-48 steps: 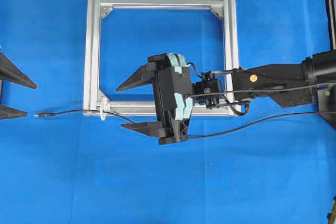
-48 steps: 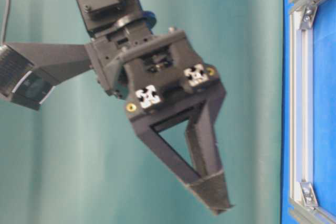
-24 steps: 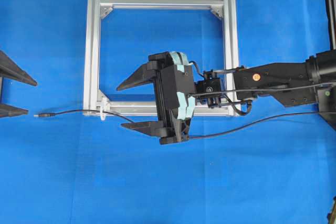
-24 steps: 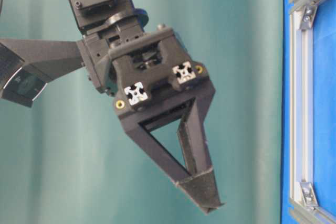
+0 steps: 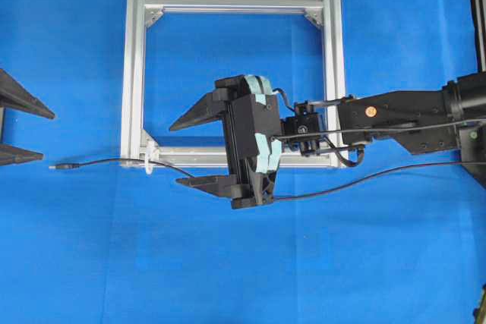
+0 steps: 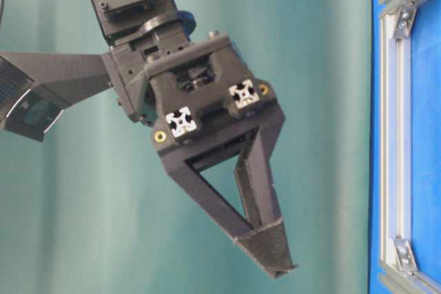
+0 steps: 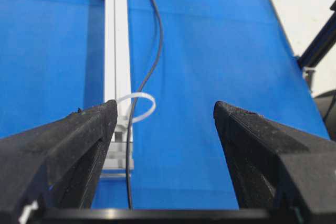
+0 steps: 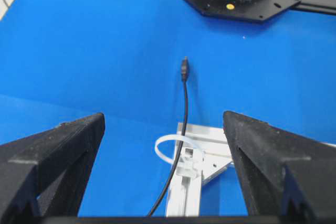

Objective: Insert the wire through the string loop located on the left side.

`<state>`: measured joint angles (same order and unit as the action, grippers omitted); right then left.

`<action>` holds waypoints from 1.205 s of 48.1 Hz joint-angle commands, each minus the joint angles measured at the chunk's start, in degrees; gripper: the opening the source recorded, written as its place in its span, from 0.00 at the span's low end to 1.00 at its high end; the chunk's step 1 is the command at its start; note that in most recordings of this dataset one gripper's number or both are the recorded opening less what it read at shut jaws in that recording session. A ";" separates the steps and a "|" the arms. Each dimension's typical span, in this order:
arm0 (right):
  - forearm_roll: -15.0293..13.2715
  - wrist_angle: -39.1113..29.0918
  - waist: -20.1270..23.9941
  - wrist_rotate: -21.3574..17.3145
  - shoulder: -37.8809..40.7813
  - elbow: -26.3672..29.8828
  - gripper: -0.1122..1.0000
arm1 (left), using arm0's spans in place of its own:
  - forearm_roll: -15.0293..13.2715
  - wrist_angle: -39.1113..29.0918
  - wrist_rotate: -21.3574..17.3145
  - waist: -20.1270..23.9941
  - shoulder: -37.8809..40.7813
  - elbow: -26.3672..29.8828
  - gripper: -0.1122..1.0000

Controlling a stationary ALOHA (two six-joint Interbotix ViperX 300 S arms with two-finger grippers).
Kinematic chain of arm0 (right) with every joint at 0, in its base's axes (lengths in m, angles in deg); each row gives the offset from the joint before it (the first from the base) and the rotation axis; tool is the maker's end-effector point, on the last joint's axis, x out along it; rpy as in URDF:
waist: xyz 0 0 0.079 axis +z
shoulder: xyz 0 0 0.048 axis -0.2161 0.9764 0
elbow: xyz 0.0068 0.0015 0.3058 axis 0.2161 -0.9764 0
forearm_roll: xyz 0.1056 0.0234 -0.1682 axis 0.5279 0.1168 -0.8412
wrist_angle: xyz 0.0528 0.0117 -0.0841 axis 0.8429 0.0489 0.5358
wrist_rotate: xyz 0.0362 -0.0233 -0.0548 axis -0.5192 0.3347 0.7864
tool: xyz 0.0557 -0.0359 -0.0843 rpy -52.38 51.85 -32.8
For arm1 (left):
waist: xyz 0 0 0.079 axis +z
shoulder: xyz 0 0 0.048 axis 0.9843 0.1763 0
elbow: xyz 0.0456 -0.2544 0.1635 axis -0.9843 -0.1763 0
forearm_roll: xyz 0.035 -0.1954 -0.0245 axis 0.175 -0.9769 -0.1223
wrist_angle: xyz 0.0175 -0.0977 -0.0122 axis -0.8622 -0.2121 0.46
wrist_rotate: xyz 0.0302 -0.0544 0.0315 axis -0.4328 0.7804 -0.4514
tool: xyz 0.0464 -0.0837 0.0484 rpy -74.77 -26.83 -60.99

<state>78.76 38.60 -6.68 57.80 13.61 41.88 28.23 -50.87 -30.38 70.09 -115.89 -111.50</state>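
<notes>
My left gripper (image 5: 19, 134) waits at the left edge of the blue bench (image 5: 250, 263), jaws wide and empty, placed to receive the plug; only its two tips show from overhead. Just beside them lies the small cylindrical metal-tipped plug of the long thin black wire (image 5: 99, 162). The wire already runs through the tiny white string loop (image 5: 146, 165) at the lower left corner of the square silver aluminium frame (image 5: 135, 73), as both wrist views show. My right gripper (image 5: 190, 151) hovers over the frame's lower rail, jaws wide, holding nothing. Its body hides a stretch of wire beneath it, so I cannot tell whether the lower finger touches the wire.
</notes>
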 commanded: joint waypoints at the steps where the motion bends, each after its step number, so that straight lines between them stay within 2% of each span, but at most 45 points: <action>1: -0.09 0.09 0.09 0.09 -1.67 0.88 0.90 | 0.26 0.26 -0.09 0.44 0.70 1.14 0.72; 58: -0.35 -0.44 -0.09 0.35 -1.67 0.88 0.90 | 0.18 -0.35 -0.62 1.49 0.79 0.35 0.71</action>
